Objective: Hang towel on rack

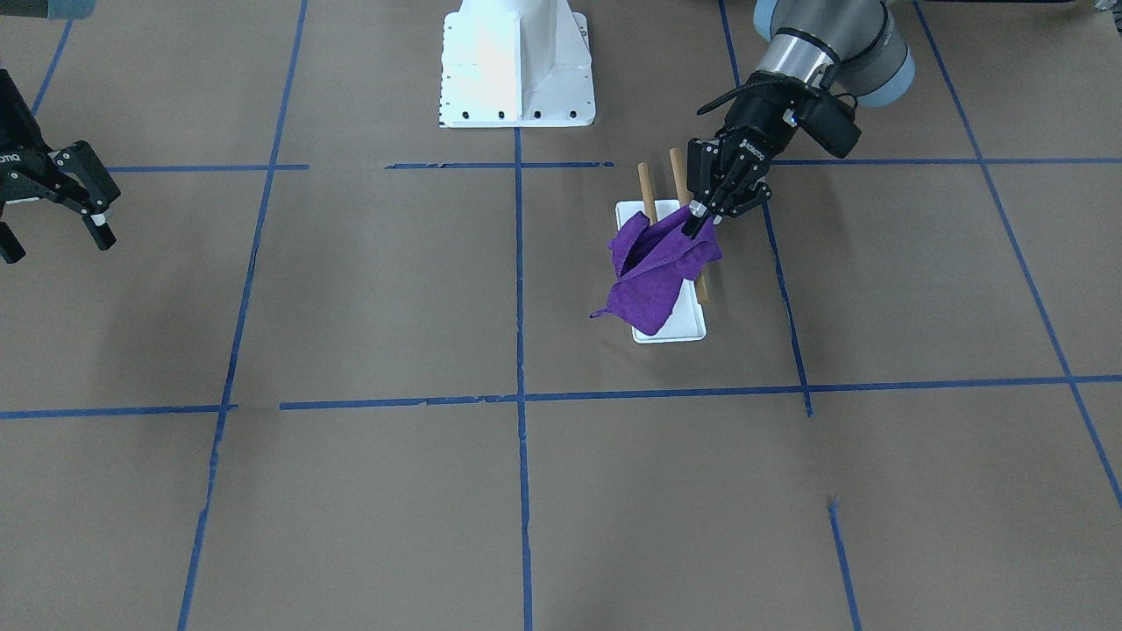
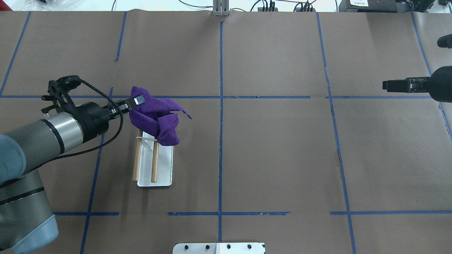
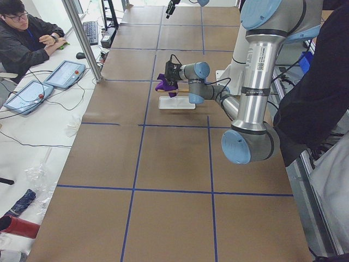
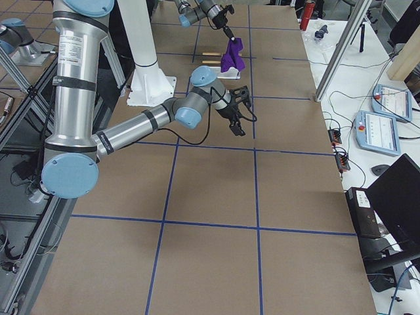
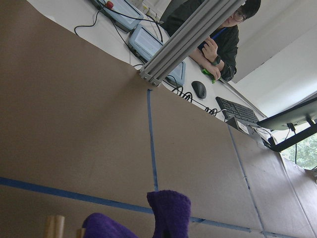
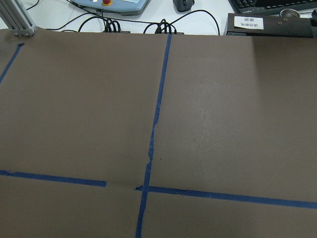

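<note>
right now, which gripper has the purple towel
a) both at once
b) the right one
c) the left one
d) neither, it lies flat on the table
C: the left gripper is shut on a corner of the purple towel, which hangs bunched over one end of the rack, while the right gripper stands open and empty far off at the other side of the table.

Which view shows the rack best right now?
Overhead exterior: the rack shows nearly whole, two rods and white base, the towel hiding only its far end. Front-facing hides much of it under towel and left claw; side views show it tiny; left wrist catches only rod tips.
</note>
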Controlling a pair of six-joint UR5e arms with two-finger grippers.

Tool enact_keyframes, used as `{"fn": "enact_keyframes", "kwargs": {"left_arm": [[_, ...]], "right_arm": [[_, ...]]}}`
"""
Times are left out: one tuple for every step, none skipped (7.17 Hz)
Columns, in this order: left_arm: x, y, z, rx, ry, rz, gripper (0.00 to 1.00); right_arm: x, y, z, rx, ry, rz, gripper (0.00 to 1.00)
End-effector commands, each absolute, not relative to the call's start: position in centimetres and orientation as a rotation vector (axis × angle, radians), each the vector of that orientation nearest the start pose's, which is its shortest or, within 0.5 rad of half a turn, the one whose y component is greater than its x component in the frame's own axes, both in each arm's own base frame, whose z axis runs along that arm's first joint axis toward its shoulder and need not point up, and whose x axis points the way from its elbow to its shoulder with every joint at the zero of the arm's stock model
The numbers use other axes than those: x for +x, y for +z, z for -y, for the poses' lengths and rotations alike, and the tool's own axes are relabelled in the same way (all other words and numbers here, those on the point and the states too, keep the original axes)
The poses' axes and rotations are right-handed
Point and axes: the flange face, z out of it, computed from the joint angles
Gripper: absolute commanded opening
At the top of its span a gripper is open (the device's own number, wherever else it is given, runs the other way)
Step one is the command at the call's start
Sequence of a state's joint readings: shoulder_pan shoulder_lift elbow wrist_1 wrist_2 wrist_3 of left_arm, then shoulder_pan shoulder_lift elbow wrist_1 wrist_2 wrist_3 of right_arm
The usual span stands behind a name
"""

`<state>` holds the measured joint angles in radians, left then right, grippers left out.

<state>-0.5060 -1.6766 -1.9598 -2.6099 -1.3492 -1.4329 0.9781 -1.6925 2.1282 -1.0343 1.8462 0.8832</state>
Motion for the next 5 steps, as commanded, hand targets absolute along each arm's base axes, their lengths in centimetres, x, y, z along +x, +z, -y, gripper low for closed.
{"fn": "enact_keyframes", "kwargs": {"left_arm": [[33.4, 32.2, 36.4, 0.656, -0.458, -1.369, 0.0], [33.2, 32.8, 36.4, 0.663, -0.468, -1.35, 0.0], [33.3, 33.0, 36.4, 0.669, -0.474, -1.344, 0.0], [33.3, 33.7, 36.4, 0.664, -0.473, -1.329, 0.0], [33.3, 34.1, 36.4, 0.661, -0.473, -1.319, 0.0]], "right_arm": [[-15.1, 39.1, 42.6, 0.521, 0.131, 0.854, 1.0], [-14.9, 39.1, 42.7, 0.516, 0.132, 0.856, 1.0], [-14.6, 38.9, 42.9, 0.51, 0.135, 0.862, 1.0], [-14.3, 38.9, 42.9, 0.505, 0.138, 0.867, 1.0], [-13.8, 38.9, 43.0, 0.498, 0.143, 0.876, 1.0]]}}
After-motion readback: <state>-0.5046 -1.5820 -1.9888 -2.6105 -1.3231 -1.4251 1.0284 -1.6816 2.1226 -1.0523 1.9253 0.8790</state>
